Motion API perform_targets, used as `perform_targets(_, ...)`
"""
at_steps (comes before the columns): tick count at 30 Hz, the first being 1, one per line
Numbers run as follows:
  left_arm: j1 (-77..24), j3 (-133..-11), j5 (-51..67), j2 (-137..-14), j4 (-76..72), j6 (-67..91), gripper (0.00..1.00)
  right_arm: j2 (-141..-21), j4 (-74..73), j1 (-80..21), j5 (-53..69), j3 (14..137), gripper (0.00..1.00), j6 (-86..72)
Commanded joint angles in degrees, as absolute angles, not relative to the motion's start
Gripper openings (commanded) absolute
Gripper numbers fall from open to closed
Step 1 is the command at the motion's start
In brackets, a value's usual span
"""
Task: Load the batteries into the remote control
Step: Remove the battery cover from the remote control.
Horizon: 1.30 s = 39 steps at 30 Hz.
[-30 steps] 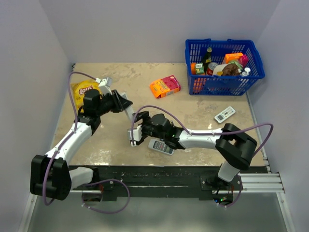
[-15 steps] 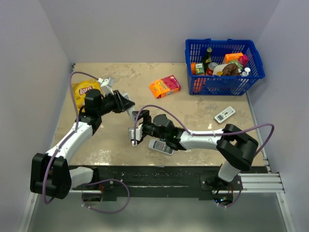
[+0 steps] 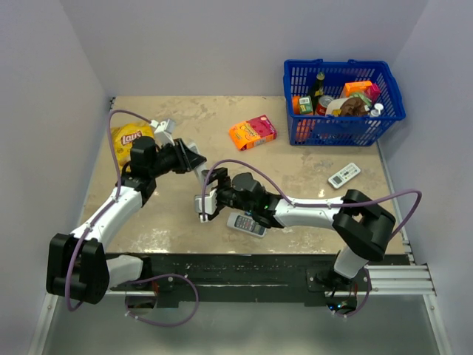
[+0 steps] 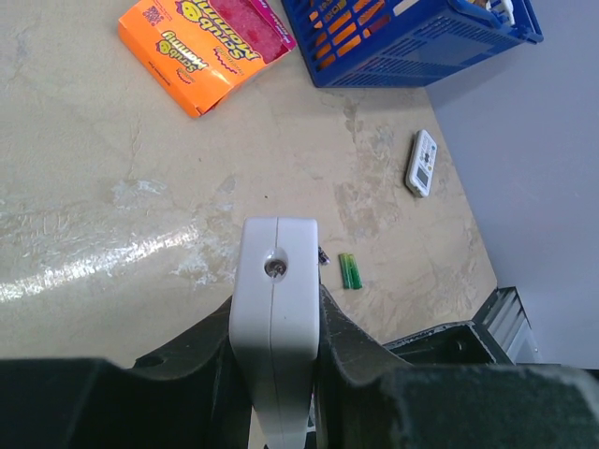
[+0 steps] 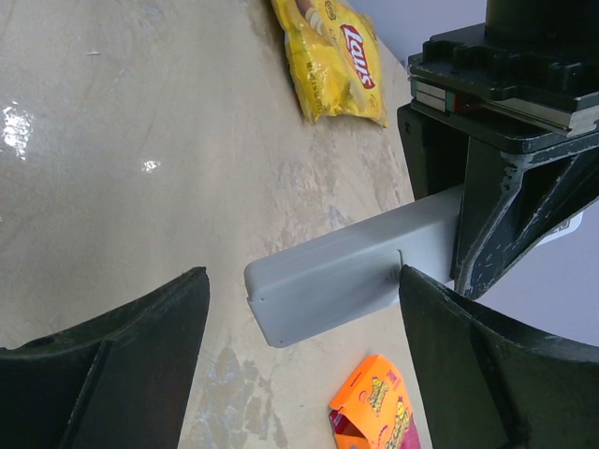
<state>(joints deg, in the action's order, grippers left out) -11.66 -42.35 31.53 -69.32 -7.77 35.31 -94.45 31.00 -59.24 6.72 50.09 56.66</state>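
At the counter's [image 3: 295,159] left rear lies a yellow bag [image 3: 129,137] lettered "Lay's". Just right of it, the left fingers [image 4: 342,341] clamp the slim white remote control [image 4: 275,309], whose free end points between the right fingers [image 5: 122,355], spread wide and empty. Farther right are a buttoned grey remote [image 3: 246,224] under the right arm, an orange box [image 3: 252,132], a display remote [image 3: 344,174] and a blue basket [image 3: 340,129].

**Camera positions: three views**

Top external: high at the near side, wide, looking down. Left wrist: close, facing along the remote control [image 4: 276,318] toward the orange box [image 4: 201,47], upper left. Right wrist: close, shares both, box at bottom.
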Motion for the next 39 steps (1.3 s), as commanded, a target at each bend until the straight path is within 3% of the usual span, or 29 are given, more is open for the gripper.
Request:
perform_targets(1,-13.1,-44.8,35.3,-68.6,-10.4,36.2,0.0,-95.5,25.1,-59.4,6.6,52.9,0.83,57.1)
perform_targets(39,-11.5,-42.7,35.6,-66.0,-15.0,38.1,0.0,-105.2,4.6,-61.3,10.9,62.8,0.73,59.7)
